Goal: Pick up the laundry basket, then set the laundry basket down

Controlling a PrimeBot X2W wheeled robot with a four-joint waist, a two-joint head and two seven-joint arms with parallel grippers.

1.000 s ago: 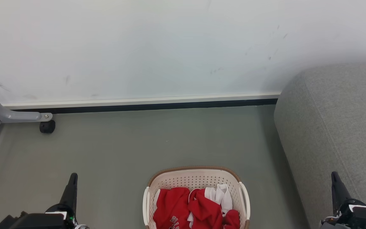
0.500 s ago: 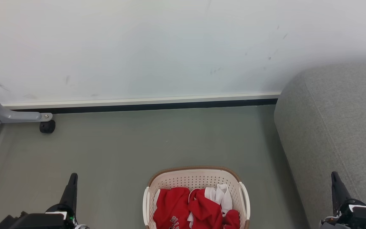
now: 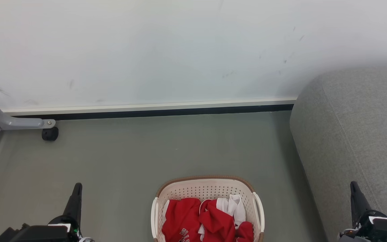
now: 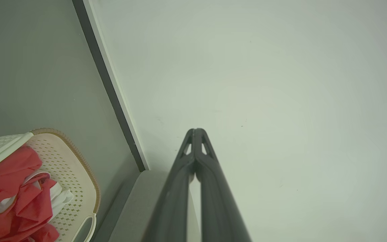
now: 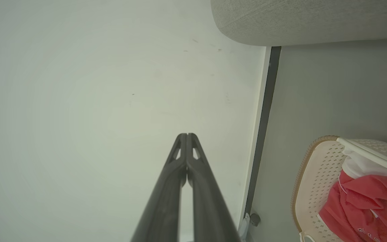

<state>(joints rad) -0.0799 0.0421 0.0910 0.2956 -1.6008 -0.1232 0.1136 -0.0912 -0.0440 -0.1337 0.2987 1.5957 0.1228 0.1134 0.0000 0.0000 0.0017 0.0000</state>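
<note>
The cream laundry basket (image 3: 207, 189) with a brown rim and white side handles stands on the grey floor at the bottom centre of the head view, holding red and white clothes (image 3: 207, 218). My left gripper (image 3: 77, 187) is shut and empty, well to the basket's left. My right gripper (image 3: 353, 185) is shut and empty too, far to its right in front of the sofa. In the left wrist view the basket (image 4: 72, 168) lies at lower left of the shut gripper (image 4: 195, 130). In the right wrist view the basket (image 5: 321, 174) lies at lower right of the shut gripper (image 5: 186, 135).
A grey fabric sofa (image 3: 358, 134) fills the right side, close to the basket. A white wall (image 3: 166, 50) with a dark baseboard runs across the back. A grey metal leg with a black caster (image 3: 49, 133) stands at the left by the wall.
</note>
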